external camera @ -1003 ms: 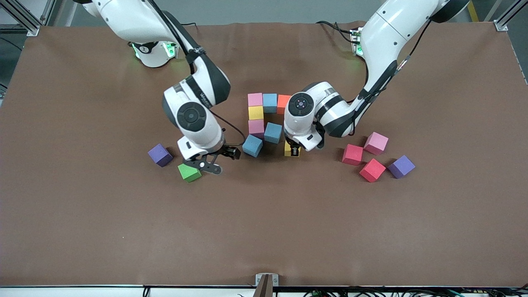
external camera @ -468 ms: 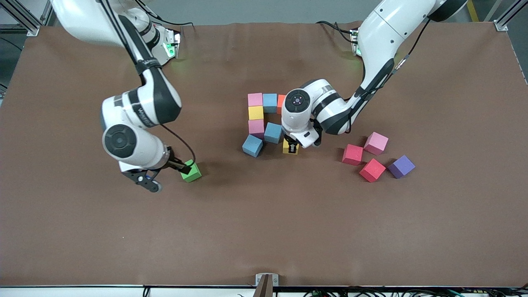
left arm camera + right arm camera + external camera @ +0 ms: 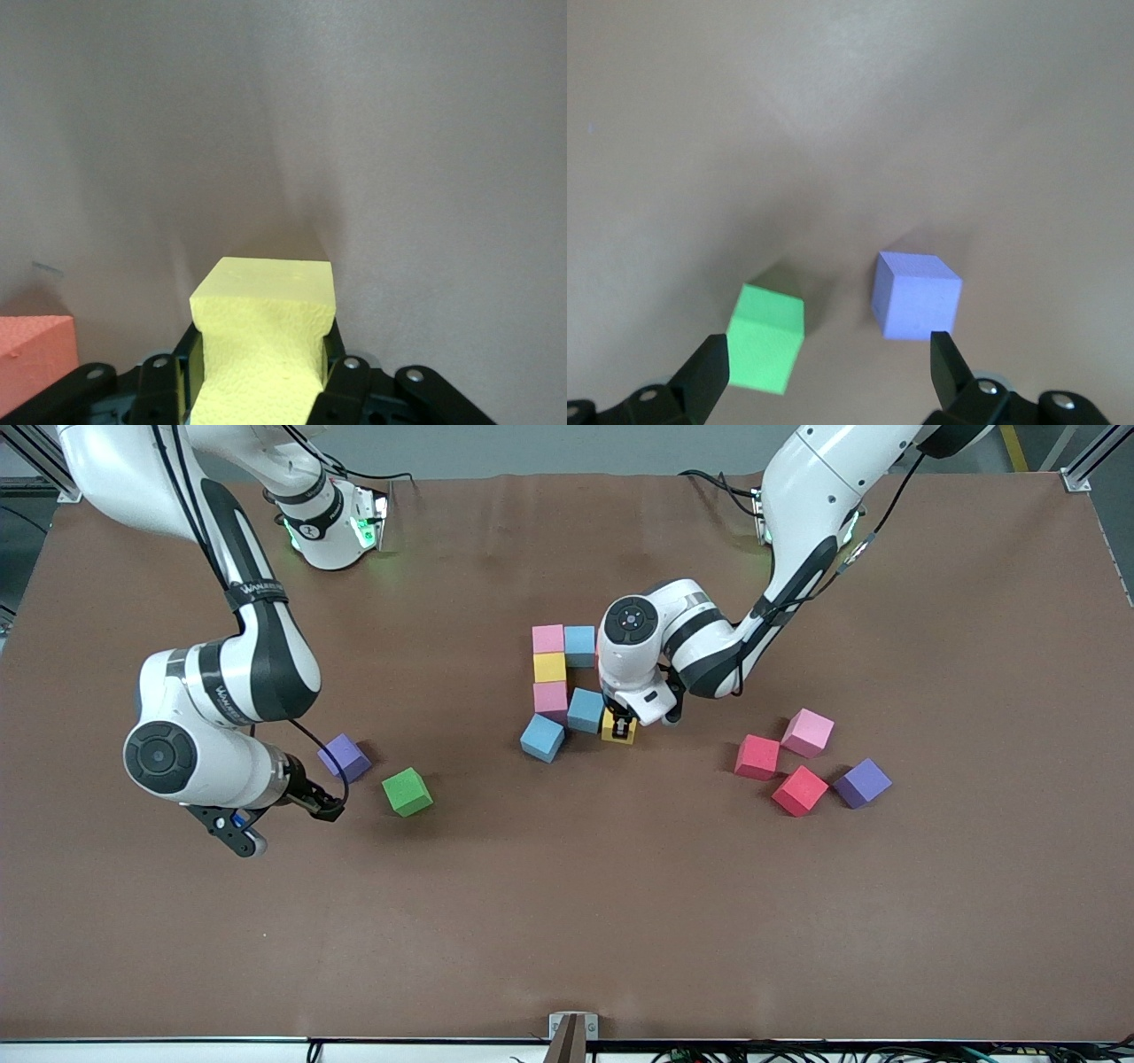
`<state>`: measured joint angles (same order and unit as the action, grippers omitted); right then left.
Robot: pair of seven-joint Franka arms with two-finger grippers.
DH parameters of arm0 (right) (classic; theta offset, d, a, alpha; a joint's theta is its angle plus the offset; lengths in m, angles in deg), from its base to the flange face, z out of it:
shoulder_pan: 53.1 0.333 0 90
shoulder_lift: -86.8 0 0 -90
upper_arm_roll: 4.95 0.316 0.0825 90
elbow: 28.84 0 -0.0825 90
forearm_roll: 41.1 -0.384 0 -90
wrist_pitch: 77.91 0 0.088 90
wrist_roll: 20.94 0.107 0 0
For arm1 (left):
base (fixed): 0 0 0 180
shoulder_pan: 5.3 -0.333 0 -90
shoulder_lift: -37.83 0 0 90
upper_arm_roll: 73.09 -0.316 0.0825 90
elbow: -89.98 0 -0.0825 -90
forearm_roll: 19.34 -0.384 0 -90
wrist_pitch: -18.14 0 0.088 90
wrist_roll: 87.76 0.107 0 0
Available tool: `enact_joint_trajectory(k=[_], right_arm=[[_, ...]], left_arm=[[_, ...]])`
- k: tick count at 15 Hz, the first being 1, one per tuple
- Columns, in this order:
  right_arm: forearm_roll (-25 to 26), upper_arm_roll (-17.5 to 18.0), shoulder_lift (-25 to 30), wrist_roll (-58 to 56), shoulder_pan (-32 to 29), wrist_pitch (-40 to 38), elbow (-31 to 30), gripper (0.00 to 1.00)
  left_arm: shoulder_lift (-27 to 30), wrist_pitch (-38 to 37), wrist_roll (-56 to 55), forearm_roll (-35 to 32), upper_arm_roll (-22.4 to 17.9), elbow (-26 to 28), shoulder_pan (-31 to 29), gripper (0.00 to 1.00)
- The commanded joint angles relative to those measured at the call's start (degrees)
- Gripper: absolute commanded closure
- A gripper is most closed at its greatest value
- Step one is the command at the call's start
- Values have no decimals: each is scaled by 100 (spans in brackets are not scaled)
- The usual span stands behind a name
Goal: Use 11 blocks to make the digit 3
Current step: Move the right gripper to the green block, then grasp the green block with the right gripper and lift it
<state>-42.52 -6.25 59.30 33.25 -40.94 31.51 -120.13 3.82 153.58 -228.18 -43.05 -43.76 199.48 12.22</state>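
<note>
My left gripper (image 3: pixel 620 728) is shut on a yellow block (image 3: pixel 611 726) (image 3: pixel 266 301), held low beside a light blue block (image 3: pixel 586 709). That block touches a pink one (image 3: pixel 550 699), which joins a yellow (image 3: pixel 549 667), a pink (image 3: pixel 547 638) and a light blue block (image 3: pixel 580 646). A third light blue block (image 3: pixel 541 737) sits askew nearby. The left arm hides the orange block in the front view. My right gripper (image 3: pixel 282 825) (image 3: pixel 826 352) hangs open and empty, short of the green block (image 3: pixel 407 792) (image 3: pixel 766 341).
A purple cube (image 3: pixel 344 757) (image 3: pixel 917 295) lies beside the green block. Two red blocks (image 3: pixel 757 756) (image 3: pixel 799 790), a pink block (image 3: pixel 807 732) and another purple cube (image 3: pixel 861 782) are loose toward the left arm's end. An orange-red cube's edge (image 3: pixel 31 354) shows in the left wrist view.
The right arm swung away from the green block toward its own end of the table, uncovering the purple cube. The left gripper carried the yellow block up against the light blue block.
</note>
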Motion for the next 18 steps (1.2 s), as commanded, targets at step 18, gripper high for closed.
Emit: enact_joint_trajectory(k=[18], right_arm=[[-42,60,-238,2491,867,2601,-1769,3]], left_arm=[[-36,105,-486,174,117,336,15,73]])
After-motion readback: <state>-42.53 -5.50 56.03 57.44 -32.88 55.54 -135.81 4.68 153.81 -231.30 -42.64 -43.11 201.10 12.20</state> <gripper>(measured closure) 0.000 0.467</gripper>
